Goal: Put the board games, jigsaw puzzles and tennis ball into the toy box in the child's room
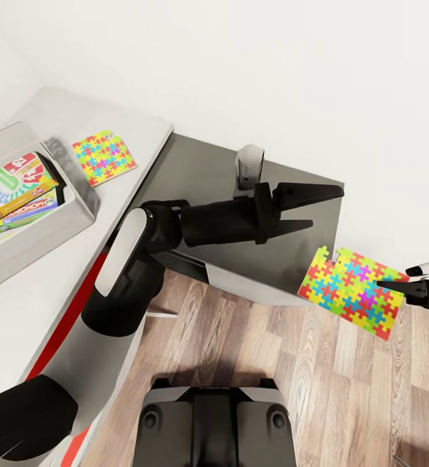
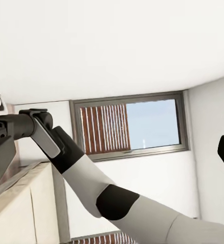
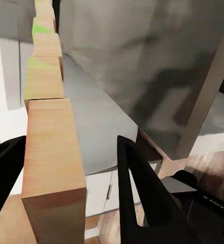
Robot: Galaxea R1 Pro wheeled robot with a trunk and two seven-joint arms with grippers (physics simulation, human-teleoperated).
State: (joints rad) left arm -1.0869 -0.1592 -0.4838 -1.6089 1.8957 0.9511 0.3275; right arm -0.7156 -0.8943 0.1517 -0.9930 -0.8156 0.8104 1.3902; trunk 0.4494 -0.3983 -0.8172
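My right gripper [image 1: 396, 287] is shut on one edge of a multicoloured jigsaw puzzle [image 1: 349, 292], holding it in the air over the wood floor, just off the dark side table [image 1: 195, 168]. In the right wrist view the puzzle [image 3: 51, 152] runs edge-on between the two black fingers [image 3: 142, 193]. A second jigsaw puzzle [image 1: 104, 157] lies flat on the pale desk [image 1: 26, 311]. The grey toy box [image 1: 26, 259] stands at the desk's left, with the Monopoly board game [image 1: 21, 194] and other game boxes inside. My left gripper [image 1: 326, 207] hangs open and empty over the side table.
A small grey-white object [image 1: 248, 168] stands at the back of the side table. White walls close in behind the desk and side table. The left wrist view looks at my right arm [image 2: 101, 188], a window [image 2: 129, 127] and a wall. My base [image 1: 214, 421] stands on wood-plank floor.
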